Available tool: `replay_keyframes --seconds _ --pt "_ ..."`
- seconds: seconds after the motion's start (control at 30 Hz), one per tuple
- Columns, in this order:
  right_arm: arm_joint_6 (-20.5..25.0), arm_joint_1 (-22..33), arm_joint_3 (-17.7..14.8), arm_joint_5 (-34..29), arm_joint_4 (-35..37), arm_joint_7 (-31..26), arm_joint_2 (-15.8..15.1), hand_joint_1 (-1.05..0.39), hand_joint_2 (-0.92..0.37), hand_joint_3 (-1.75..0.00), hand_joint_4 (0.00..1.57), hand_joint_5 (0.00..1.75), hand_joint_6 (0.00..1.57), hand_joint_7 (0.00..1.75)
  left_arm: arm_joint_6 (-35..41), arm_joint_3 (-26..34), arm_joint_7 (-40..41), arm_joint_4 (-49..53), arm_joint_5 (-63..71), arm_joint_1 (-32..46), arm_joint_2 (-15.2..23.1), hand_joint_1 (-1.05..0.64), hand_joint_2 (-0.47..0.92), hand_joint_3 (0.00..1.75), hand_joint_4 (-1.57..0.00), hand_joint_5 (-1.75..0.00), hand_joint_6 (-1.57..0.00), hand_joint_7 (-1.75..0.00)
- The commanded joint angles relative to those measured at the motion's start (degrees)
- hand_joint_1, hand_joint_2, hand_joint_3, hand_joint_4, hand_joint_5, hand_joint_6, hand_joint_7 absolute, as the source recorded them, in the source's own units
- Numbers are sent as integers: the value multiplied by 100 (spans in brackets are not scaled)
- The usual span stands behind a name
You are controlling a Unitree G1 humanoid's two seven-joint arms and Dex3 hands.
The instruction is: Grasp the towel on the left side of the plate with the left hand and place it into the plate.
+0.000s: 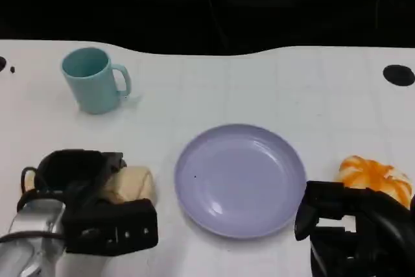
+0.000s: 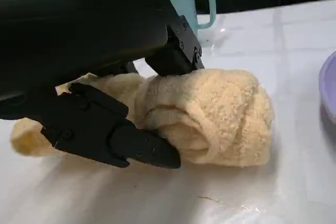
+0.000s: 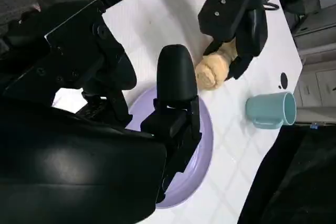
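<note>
A rolled beige towel (image 1: 134, 183) lies on the white table just left of the lavender plate (image 1: 240, 180). My left hand (image 1: 91, 207) is over it and grips it: in the left wrist view the thumb lies along one side of the towel (image 2: 220, 114) and the fingers (image 2: 176, 51) press on the other, with the roll still resting on the table. The right wrist view shows the left hand (image 3: 236, 19) on the towel (image 3: 210, 73) beyond the plate (image 3: 206, 140). My right hand (image 1: 350, 225) sits at the plate's right rim with nearly closed fingers, holding nothing.
A teal mug (image 1: 92, 80) stands at the back left, beyond the towel. An orange-and-white object (image 1: 377, 176) lies right of the plate, behind my right hand. A black spot (image 1: 398, 74) marks the table's far right. The table's far edge runs along the dark background.
</note>
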Motion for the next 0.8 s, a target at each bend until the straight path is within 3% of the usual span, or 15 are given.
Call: replay_keyframes --seconds 0.03,0.1,0.13,0.17,0.3,0.37,0.57,0.73,0.8 --pt "59 -18 -93 27 -59 -22 -62 5 -44 -145 81 175 66 161 45 155 74 -275 -202 234 76 -29 92 23 -75 -174 -60 -153" --pt "65 -22 -102 36 -58 -16 -64 5 -44 -145 81 175 67 161 8 219 93 -499 -257 303 102 -28 92 22 -74 -175 -65 -140" --pt "57 -22 -105 44 -51 -3 -66 5 -44 -145 81 175 67 161 -40 260 141 -626 -289 344 116 -27 92 22 -76 -175 -58 -160" --pt "50 -21 -106 48 -45 6 -68 5 -44 -145 81 175 67 161 -90 299 205 -739 -319 381 125 -26 92 23 -77 -175 -56 -167" --pt "54 -11 -103 61 -34 10 -51 5 -44 -144 81 175 67 160 -132 492 341 -1206 -409 487 76 -21 90 30 -80 -175 -56 -174" --pt "40 -4 -101 69 -37 19 -51 5 -44 -144 81 175 67 160 -114 577 358 -1390 -438 509 42 -20 72 66 -82 -175 -57 -175" --pt "54 0 -106 120 -61 3 -43 5 -44 -145 81 175 67 160 -133 686 243 -2028 -557 464 -48 -21 50 114 -88 -175 -66 -175" --pt "152 -14 -94 125 -102 -65 -21 4 -44 -145 82 175 67 160 133 545 -46 -2579 -401 341 -257 -20 44 118 -90 -175 -67 -175" --pt "196 -17 -95 138 -118 -92 -6 5 -44 -145 81 175 67 160 204 492 -173 -2722 -378 273 -359 -21 46 111 -90 -175 -65 -175"
